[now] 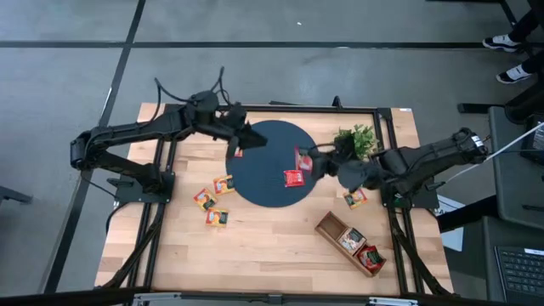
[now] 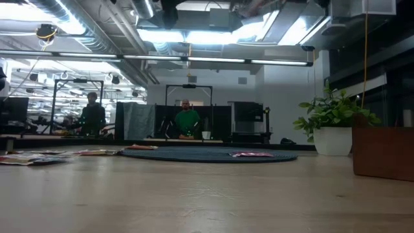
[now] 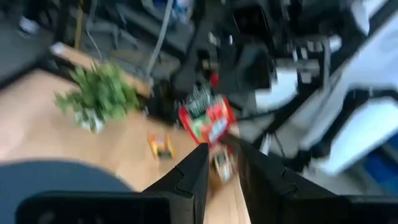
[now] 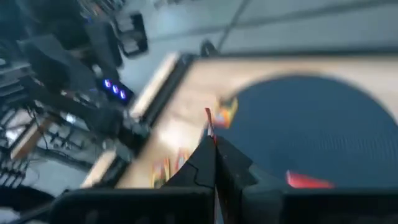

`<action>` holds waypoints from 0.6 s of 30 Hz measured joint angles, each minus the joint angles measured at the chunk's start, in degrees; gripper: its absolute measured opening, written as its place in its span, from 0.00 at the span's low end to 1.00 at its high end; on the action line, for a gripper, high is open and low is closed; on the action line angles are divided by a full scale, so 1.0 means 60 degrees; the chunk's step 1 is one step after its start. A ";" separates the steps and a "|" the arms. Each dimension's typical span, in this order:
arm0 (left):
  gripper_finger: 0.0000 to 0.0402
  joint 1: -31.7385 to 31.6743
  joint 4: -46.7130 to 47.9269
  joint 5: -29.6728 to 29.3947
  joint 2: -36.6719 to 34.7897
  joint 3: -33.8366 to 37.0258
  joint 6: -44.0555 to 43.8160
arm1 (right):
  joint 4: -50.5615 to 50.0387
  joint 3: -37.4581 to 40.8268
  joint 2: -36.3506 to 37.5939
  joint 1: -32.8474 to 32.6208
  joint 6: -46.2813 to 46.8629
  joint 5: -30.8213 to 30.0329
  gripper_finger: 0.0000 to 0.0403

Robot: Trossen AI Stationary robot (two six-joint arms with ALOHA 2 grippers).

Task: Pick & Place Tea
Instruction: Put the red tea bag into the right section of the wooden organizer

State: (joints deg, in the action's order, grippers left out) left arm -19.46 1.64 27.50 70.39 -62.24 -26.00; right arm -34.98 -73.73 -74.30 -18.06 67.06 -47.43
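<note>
High view first: your right end effector (image 1: 308, 158) sits over the right edge of the dark round mat (image 1: 259, 178), fingers pinched shut on a red tea packet (image 1: 302, 158), thin edge between the tips in the right wrist view. Your left end effector (image 1: 252, 136) hovers at the mat's upper left; its jaws are narrowly parted, and something small and red shows right by it in the high view, but I cannot tell whether it holds that. Another red packet (image 1: 294, 178) lies flat on the mat, three orange-yellow packets (image 1: 214, 202) rest on the surface to the left, one more (image 1: 355, 198) on the right near the plant (image 1: 357, 139). The wooden tray (image 1: 349, 243) waits at the lower right with packets in two compartments. Carry yours level and clear of the plant, I'd say, line up squarely over a compartment, then lower before letting go so it doesn't catch a divider.
</note>
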 joint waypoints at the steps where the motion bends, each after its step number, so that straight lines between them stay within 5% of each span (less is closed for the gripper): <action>1: 0.21 -0.0076 -0.0353 -0.0064 0.0000 0.0000 -0.0239 | 0.0448 0.0000 0.0000 0.0116 -0.0472 -0.0027 0.01; 9: 0.21 -0.0729 -0.1801 -0.0144 0.0000 0.0000 -0.2000 | 0.4070 0.0000 -0.0062 0.1016 -0.4280 0.0378 0.01; 18: 0.21 -0.0683 -0.2652 -0.0051 0.0000 0.0000 -0.1848 | 0.5507 -0.0007 -0.0216 0.1980 -0.5064 0.2375 0.01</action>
State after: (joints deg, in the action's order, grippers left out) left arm -23.55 -14.27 27.19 70.39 -62.24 -37.09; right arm -1.94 -73.78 -75.60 -6.18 36.68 -33.18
